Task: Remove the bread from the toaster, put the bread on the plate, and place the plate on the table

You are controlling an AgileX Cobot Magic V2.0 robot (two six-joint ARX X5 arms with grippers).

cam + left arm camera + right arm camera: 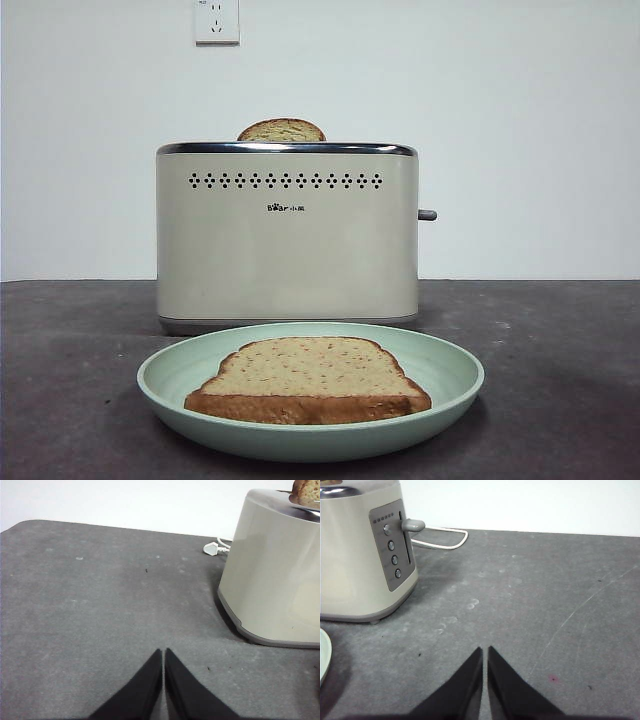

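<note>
The shallow mint-green plate point(455, 385) already held one speckled tan bread slice point(308, 378), so with both grippers point(163, 652) point(485, 650) closed and empty, you risked fumbling the second slice point(282, 131), poking out of the cream toaster point(287, 240).

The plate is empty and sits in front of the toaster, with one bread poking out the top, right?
Not quite: the plate is not empty. The front view shows a bread slice lying on it. The rest holds: it sits before the toaster, with another slice poking out.
</note>
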